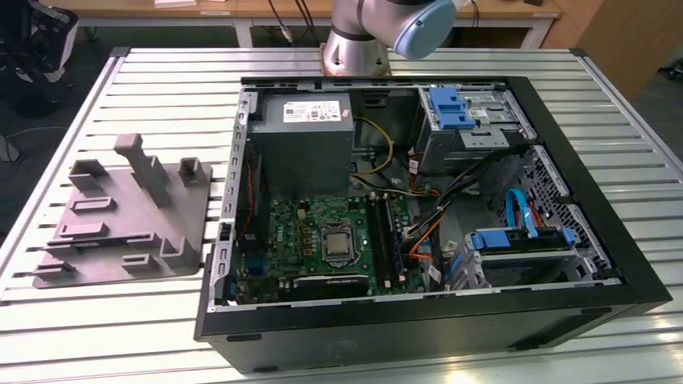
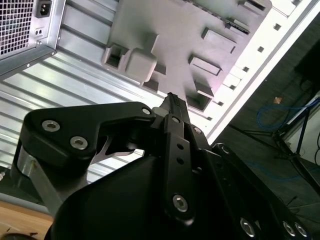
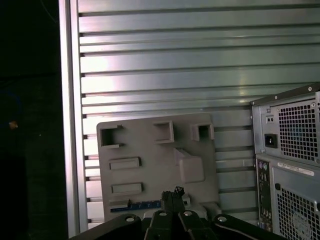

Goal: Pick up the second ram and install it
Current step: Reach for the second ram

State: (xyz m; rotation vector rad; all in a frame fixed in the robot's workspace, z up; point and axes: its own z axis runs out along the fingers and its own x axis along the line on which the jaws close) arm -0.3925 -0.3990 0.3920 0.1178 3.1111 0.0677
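2nd ram [image 3: 135, 205], a long thin dark strip w/ blue marks, sits in the grey moulded plastic holder tray [image 3: 150, 150] near the black gripper [image 3: 173, 192], jaws narrow & empty; prob. light, stiff, fragile, so pinch its flat faces mid-length.

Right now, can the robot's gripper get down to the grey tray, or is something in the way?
Probably yes. In both wrist views the gripper hangs over the grey tray with only open air between them. The computer case stands beside the tray, not over it.
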